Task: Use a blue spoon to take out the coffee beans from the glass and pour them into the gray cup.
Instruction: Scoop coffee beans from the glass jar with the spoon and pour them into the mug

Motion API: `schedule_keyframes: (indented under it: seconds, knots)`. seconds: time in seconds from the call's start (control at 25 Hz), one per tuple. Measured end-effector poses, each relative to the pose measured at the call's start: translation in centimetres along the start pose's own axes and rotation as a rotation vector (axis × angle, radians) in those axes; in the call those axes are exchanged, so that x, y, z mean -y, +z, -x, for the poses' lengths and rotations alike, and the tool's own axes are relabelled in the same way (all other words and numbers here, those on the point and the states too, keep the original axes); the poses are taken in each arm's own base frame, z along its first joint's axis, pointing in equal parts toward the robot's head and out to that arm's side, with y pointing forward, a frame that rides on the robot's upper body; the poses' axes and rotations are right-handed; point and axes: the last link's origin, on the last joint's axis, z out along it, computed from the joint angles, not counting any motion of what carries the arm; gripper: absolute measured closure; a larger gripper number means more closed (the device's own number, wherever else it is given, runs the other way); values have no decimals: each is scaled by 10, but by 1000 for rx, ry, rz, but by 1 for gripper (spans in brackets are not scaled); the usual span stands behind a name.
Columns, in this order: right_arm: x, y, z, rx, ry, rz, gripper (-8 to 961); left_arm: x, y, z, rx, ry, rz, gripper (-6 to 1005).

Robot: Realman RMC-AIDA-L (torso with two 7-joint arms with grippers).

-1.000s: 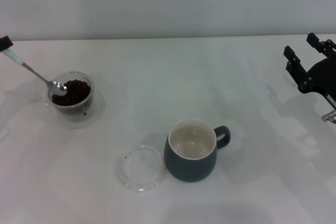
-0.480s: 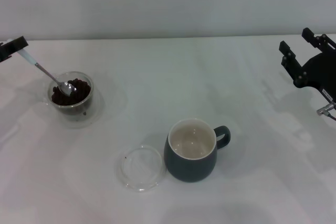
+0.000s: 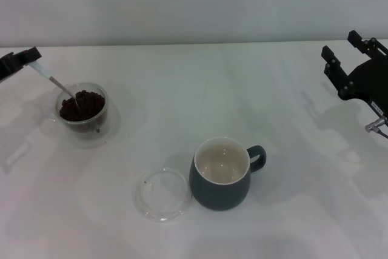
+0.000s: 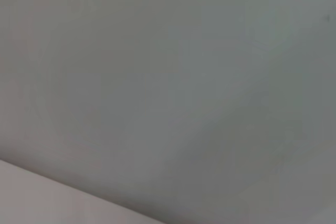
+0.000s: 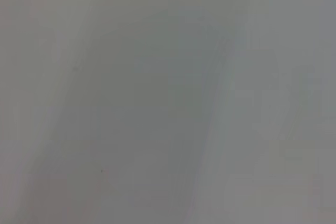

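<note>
White table (image 3: 200,83), pale-handled blue spoon (image 3: 57,85) bowl-down among dark coffee beans (image 3: 85,104)

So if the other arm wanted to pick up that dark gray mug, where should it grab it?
Probably by the loop handle. It sticks out from the rounded dark blue-gray ceramic mug toward the robot's right, the side the idle right pincer is on, with bare table there. The round body looks too wide, and the flat clear glass saucer sits close against its other side.

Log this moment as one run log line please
left gripper: shut on blue spoon | spoon bowl in coffee beans, glass | gray cup: empty | right gripper: open, idle
</note>
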Motion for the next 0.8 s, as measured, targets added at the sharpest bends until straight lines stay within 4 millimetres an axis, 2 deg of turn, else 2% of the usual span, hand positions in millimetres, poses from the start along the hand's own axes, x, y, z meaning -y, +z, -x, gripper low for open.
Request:
schedule_keyframes:
  seconds: [0.56, 0.8]
  knots:
    - [0, 10, 2, -3, -4, 5, 408, 5, -7, 2, -58, -236, 10, 872]
    - [1, 13, 1, -16, -9, 7, 407, 5, -11, 5, -68, -281, 28, 871]
